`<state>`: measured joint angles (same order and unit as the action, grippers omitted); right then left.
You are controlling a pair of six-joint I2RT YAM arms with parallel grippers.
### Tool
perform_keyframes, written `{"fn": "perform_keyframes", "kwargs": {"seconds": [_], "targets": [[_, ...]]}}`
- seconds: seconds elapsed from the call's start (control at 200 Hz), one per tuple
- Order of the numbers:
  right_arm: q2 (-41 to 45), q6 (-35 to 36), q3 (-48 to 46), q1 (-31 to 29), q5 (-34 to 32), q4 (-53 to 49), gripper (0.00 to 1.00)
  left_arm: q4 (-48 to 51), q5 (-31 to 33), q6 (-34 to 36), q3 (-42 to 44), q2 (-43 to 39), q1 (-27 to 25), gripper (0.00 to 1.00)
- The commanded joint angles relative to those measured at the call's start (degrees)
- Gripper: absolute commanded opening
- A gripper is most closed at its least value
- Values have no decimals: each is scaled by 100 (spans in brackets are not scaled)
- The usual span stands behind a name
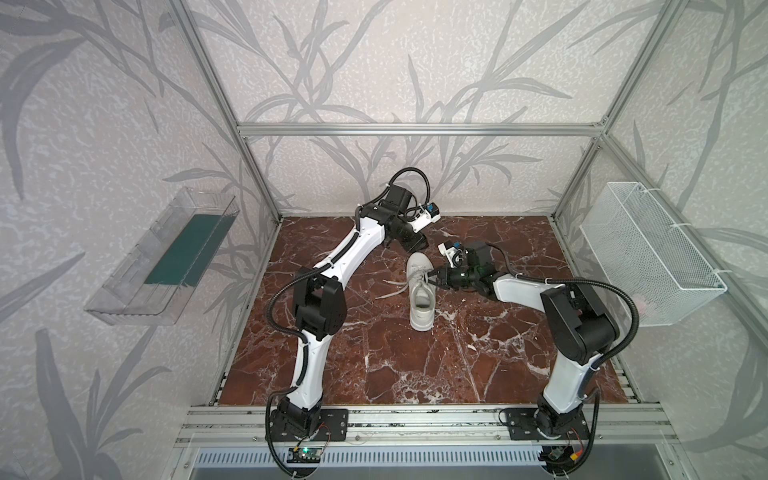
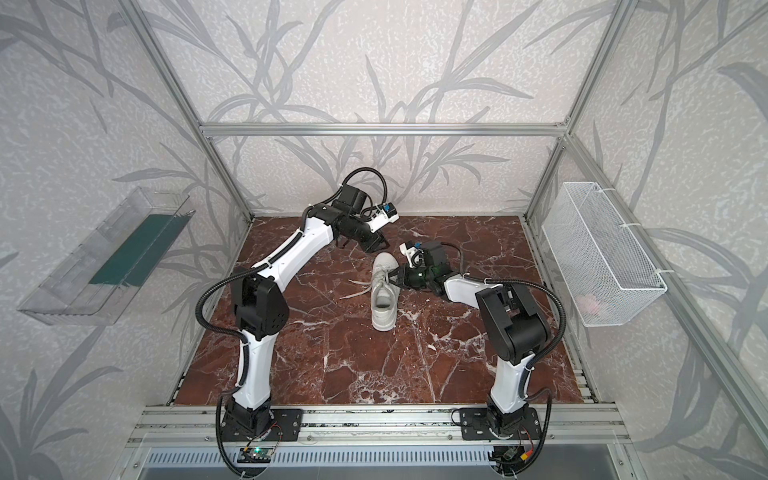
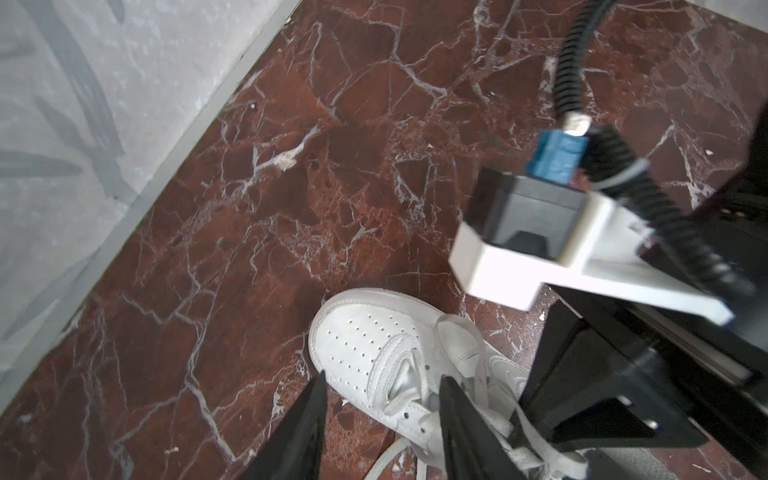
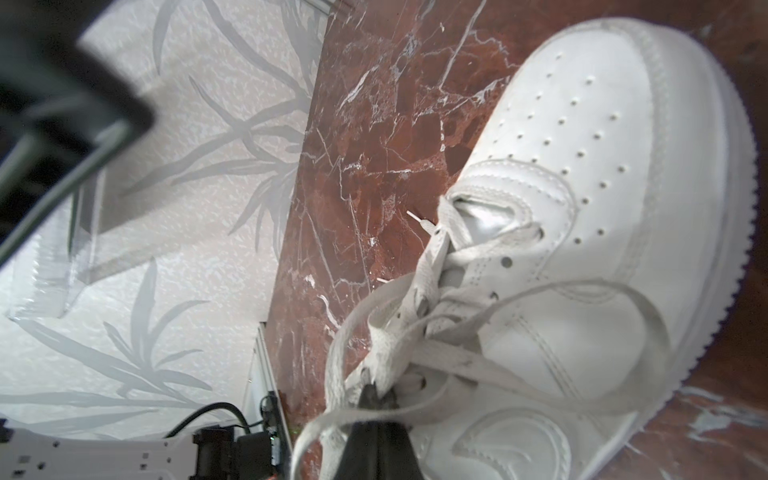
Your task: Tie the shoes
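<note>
The white sneaker (image 1: pixel 420 291) is lying on the desk (image 1: pixel 374 365), toe pointing away, flat laces (image 4: pixel 457 359) trailing loose. The right gripper (image 4: pixel 374 395) is pinching the laces, jaws pressed together; the left gripper (image 3: pixel 383 377) is hovering spread above the toe, holding nothing.

The sneaker (image 1: pixel 417 266) is white all over, its toe dotted with small holes, and its flat laces (image 4: pixel 415 286) are white too. The table (image 1: pixel 374 365) is red-brown marble veined in white. My left claw (image 3: pixel 383 380) and right claw (image 4: pixel 376 399) are black, my arms (image 1: pixel 361 245) white and black. The walls (image 1: pixel 104 166) are pale grey with darker grey leaves. The basket (image 1: pixel 648 249) is white mesh.
</note>
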<state>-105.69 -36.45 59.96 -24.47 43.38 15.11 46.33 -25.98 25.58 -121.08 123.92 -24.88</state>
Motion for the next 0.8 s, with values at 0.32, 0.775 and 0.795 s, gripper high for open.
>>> {"fn": "perform_keyframes", "kwargs": {"seconds": [0.32, 0.775, 0.795], "targets": [[268, 3171, 701, -254, -279, -1843, 0, 819, -720, -1460, -528, 418, 541, 46], [290, 5264, 1030, -400, -453, -2656, 0, -719, -1772, -2549, 888, 27, 572, 46], [288, 5281, 1043, -400, -451, -2677, 0, -766, -1812, -2575, 940, 11, 572, 46]]}}
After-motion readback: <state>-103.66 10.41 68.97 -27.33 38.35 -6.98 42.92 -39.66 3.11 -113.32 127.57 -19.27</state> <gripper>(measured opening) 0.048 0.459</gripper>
